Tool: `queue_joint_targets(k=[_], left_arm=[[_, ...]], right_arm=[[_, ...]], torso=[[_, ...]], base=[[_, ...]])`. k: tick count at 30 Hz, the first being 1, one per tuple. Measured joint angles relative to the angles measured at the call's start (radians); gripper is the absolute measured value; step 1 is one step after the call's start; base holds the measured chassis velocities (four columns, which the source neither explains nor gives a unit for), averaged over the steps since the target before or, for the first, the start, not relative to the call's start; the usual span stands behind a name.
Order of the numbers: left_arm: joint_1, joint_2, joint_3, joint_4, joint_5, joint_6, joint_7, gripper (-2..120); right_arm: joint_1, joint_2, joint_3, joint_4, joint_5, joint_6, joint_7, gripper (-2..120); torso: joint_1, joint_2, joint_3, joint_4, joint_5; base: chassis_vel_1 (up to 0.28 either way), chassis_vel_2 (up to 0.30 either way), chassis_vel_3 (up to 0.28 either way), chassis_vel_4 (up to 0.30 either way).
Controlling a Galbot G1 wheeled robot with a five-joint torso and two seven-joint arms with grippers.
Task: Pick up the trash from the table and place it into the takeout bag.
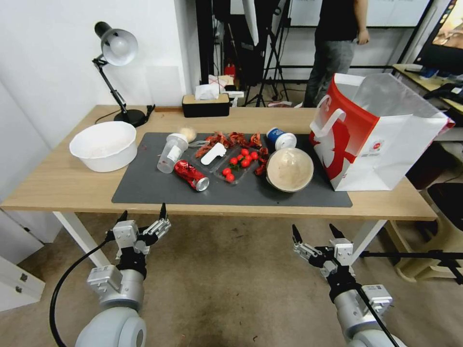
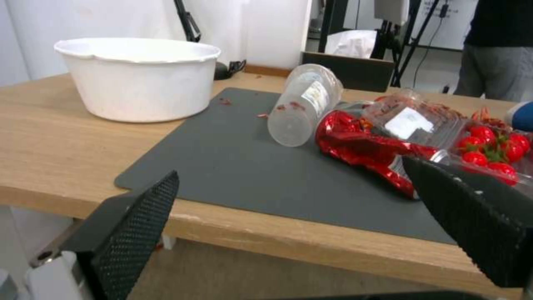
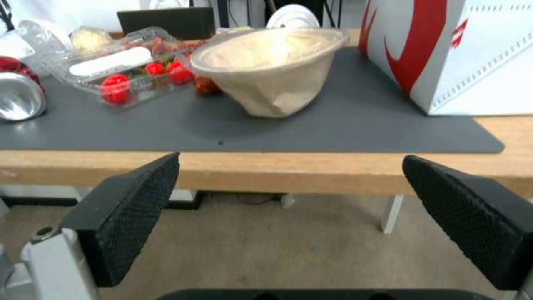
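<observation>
Both arms hung low in front of the bench, short of its near edge. The left gripper was at about 7 o'clock from the mat, with its jaws apart and holding nothing. The right gripper was at about 5 o'clock from the mat, with its jaws also apart and empty.

The trash lay on the mat. The can lay on its side near the mat's middle, and the clear cup lay tipped over just beside it, at 10 o'clock from it. The paper ball was at 1 o'clock from the clear cup, near the far edge of the mat. The blue cup lay on its side at 12 o'clock from the beige bowl, which sat tilted on the mat. A clear tray with small tomatoes was between the can and the beige bowl.

The bag stood upright and open at 3 o'clock from the beige bowl, partly on the mat. A white bowl stood on the bare wood at 9 o'clock from the clear cup.
</observation>
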Motion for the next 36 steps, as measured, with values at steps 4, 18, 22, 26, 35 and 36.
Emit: queue_joint_targets(k=[4, 18, 22, 26, 35, 36], left_arm=[[0.001, -0.003, 0.002, 0.005, -0.001, -0.015, 0.001, 100], [0.002, -0.003, 0.007, 0.015, 0.006, -0.027, 0.017, 100], [0.003, -0.003, 0.01, 0.016, 0.008, -0.027, 0.023, 100], [0.0, -0.006, 0.01, 0.022, 0.014, -0.027, 0.036, 100], [0.01, -0.007, 0.008, 0.022, 0.019, -0.036, 0.056, 100], [0.01, -0.007, 0.008, 0.022, 0.019, -0.036, 0.056, 100]], right_arm=[[0.002, -0.001, 0.001, 0.0, 0.0, 0.004, 0.0, 100], [0.013, -0.004, 0.005, 0.006, 0.0, 0.034, 0.014, 100], [0.015, -0.006, 0.007, 0.006, 0.003, 0.04, 0.013, 100], [0.02, -0.014, 0.011, 0.008, 0.046, 0.031, 0.013, 100], [0.076, -0.048, 0.013, 0.048, 0.472, -0.085, 0.11, 100], [0.076, -0.048, 0.013, 0.048, 0.472, -0.085, 0.11, 100]], torso=[[0.0, 0.0, 0.0, 0.0, 0.0], [0.0, 0.0, 0.0, 0.0, -0.0002], [0.0, 0.0, 0.0, 0.0, -0.0001], [0.0, 0.0, 0.0, 0.0, -0.0001], [0.0, 0.0, 0.0, 0.0, 0.0], [0.0, 0.0, 0.0, 0.0, 0.0]], base=[[0.0, 0.0, 0.0, 0.0], [0.0, 0.0, 0.0, 0.0], [0.0, 0.0, 0.0, 0.0], [0.0, 0.0, 0.0, 0.0], [0.0, 0.0, 0.0, 0.0], [0.0, 0.0, 0.0, 0.0]])
